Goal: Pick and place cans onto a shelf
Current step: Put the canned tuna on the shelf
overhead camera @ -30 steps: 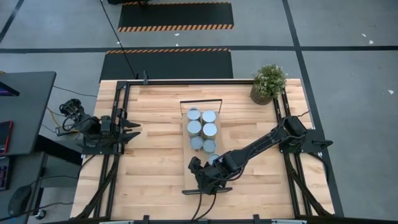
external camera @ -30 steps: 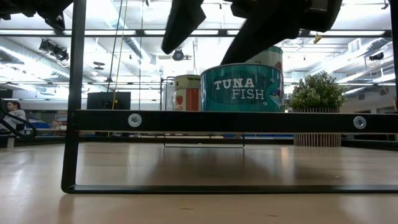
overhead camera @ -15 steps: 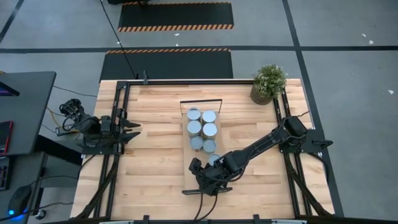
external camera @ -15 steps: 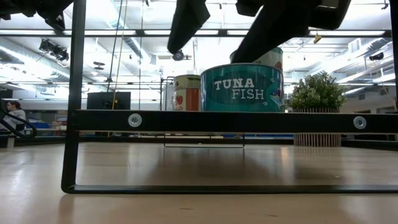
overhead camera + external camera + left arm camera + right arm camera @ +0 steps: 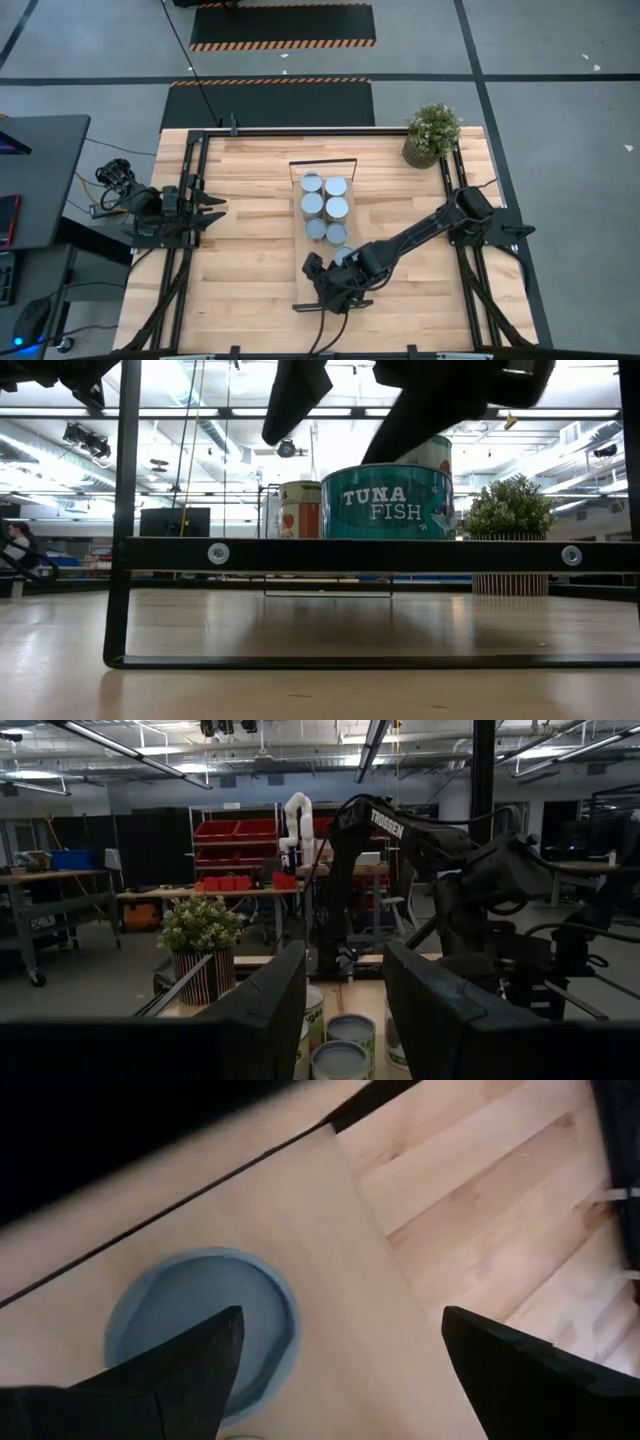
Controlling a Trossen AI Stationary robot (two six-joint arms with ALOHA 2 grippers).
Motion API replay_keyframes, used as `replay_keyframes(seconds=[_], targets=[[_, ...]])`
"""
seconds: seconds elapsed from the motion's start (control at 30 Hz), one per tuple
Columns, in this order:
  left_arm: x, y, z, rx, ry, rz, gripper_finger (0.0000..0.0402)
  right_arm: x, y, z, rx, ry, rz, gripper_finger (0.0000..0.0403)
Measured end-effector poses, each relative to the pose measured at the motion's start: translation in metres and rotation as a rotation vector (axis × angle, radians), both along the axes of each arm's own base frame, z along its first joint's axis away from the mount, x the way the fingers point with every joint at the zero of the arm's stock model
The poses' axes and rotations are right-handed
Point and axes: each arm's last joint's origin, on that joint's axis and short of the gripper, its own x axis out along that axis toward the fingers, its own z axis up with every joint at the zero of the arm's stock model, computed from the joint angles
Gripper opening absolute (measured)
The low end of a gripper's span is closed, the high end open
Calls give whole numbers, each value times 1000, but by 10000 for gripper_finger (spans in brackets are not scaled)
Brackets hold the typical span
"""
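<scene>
cans (image 5: 325, 207) clustered on shelf (image 5: 320, 290) mid-tabletop (image 5: 250, 250); low view alone reads "TUNA FISH" on front can (image 5: 388, 503) | right gripper (image 5: 335, 1350) spread above shelf beside one can | left gripper (image 5: 345, 1010) spread, parked at left edge | shelf frame sits slightly further from the low camera than earlier

The wooden table (image 5: 240, 200) carries the shelf (image 5: 325, 285) at its centre; a potted plant (image 5: 431, 133) stands at two o'clock. Cans (image 5: 324, 207) rest on the shelf.

potted plant (image 5: 432, 133) at table (image 5: 250, 190) corner | desk (image 5: 40, 180) beside
</scene>
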Motion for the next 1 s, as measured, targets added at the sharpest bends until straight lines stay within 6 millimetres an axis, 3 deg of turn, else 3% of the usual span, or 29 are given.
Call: replay_keyframes(seconds=[0.27,0.8,1.0], targets=[[0,0,0,0,-1,0,142,3,-1,15,20,-108,-77,349],[0,0,0,0,0,0,142,21,-13,40,-128,-444,-303,349],[0,0,0,0,0,0,142,23,-17,30,-54,-514,-421,349]])
